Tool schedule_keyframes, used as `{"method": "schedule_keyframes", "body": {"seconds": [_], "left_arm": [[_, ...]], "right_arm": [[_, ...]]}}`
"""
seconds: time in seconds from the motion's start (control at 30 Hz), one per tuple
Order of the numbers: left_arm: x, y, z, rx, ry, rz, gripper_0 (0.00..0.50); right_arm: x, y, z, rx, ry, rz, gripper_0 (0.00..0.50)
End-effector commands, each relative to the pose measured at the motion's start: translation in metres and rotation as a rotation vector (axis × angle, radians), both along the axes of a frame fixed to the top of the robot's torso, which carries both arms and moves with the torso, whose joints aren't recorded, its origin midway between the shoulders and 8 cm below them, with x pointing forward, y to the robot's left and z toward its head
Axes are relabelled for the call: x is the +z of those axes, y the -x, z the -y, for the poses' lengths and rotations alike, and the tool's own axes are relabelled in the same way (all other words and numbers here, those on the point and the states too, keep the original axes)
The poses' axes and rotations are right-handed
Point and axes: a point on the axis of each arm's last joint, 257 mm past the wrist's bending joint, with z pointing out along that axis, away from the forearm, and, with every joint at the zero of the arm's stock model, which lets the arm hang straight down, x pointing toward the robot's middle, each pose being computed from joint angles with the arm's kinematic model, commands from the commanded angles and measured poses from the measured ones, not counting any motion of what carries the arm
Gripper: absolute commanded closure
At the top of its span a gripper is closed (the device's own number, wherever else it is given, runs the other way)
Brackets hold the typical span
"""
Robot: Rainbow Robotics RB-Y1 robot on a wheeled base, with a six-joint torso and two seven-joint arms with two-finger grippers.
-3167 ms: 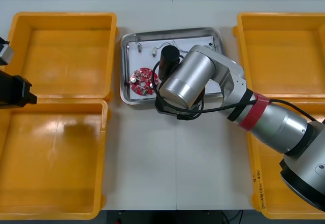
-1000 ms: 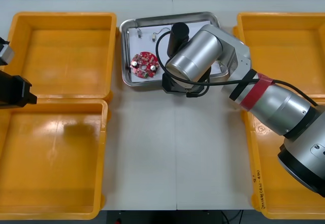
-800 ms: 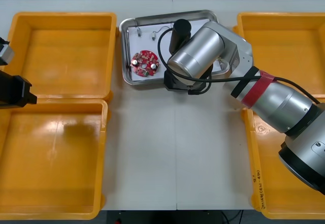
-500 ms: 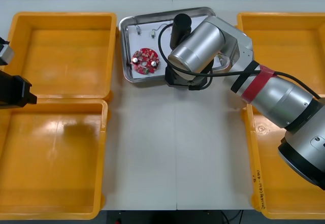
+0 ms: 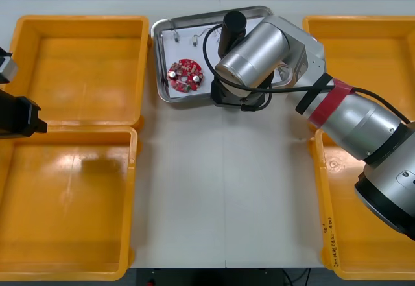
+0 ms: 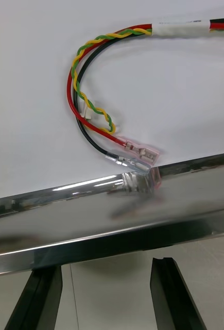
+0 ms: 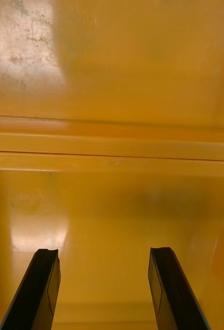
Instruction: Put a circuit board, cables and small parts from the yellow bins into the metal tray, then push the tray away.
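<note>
Right gripper (image 6: 104,265) spread at tray (image 6: 91,219) (one board (image 5: 183,76)); left gripper (image 7: 104,253) spread over two bins (image 7: 112,72).

Front camera overhead, right wrist close: both see metal tray (image 6: 91,206).

Bright o/head light; glare on metal tray (image 6: 112,206) rim, soft shadows

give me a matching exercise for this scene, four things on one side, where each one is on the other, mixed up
1 round red circuit board
2 red, yellow and black cable
3 right gripper
4 left gripper

A above the meeting rims of two yellow bins
B just outside the near wall of the shiny metal tray
C in the tray's left part, front view
D on the tray's white floor, terminals by the near wall

Pairs: 1-C, 2-D, 3-B, 4-A
</note>
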Motion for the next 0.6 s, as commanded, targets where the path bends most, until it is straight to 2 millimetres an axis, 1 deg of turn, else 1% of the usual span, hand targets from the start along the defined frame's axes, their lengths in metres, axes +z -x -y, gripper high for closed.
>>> {"method": "schedule_keyframes", "body": {"seconds": [0.03,0.37,0.6], "left_arm": [[0.0093,0.0048,-0.0176,-0.094,-0.114,0.013,0.0],[0.0093,0.0048,-0.0176,-0.094,-0.114,0.013,0.0],[0.0093,0.0048,-0.0176,-0.094,-0.114,0.013,0.0]], "right_arm": [[0.0465,-0.0216,-0.0062,0.043,-0.012,0.079,0.0],[0.05,-0.0245,-0.0042,0.038,-0.009,0.091,0.0],[0.0504,-0.0245,-0.0066,0.036,-0.011,0.094,0.0]]}}
